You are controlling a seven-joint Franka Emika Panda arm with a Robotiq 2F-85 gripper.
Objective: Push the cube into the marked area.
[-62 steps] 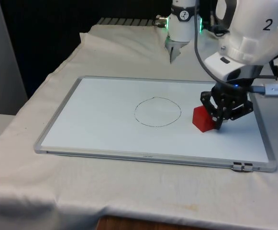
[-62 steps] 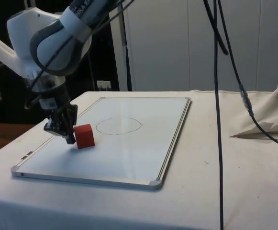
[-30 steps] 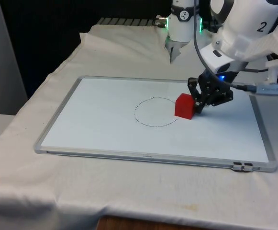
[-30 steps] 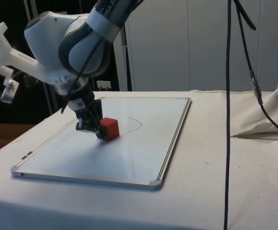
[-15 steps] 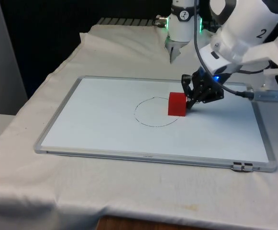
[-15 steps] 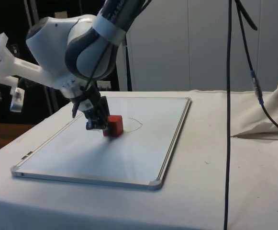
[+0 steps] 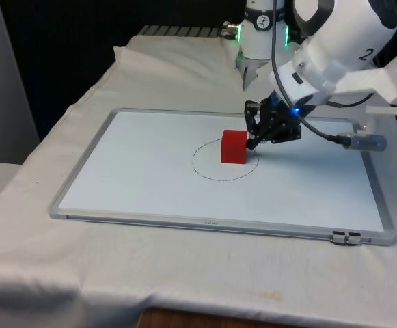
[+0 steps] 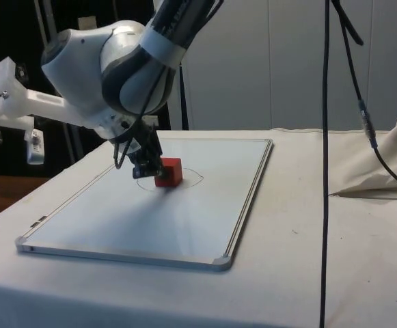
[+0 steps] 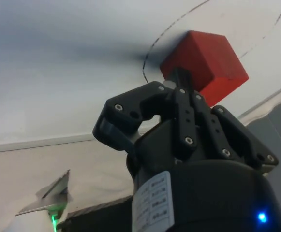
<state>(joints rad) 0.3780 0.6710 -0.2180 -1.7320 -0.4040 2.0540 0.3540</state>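
A red cube (image 7: 234, 147) sits on the whiteboard (image 7: 150, 184), inside the hand-drawn circle (image 7: 208, 169) near its edge on the front view's right. My black gripper (image 7: 255, 139) is shut, with its fingertips pressed against the cube's face on the front view's right. From the side, the cube (image 8: 168, 172) sits inside the circle's outline (image 8: 193, 180) and the gripper (image 8: 148, 170) touches it from the robot's side. Through the wrist camera the shut fingers (image 9: 180, 92) meet the cube (image 9: 205, 63) beside the circle's line (image 9: 152, 48).
The whiteboard's metal frame (image 7: 218, 226) lies on the white cloth (image 7: 150, 280). Black cables (image 8: 326, 137) hang down in the side view. A crumpled fold of cloth (image 8: 382, 171) lies at the side view's right.
My gripper has pushed the cube towards the front view's left, from outside the circle's edge to inside it. The fingers stayed shut against the cube.
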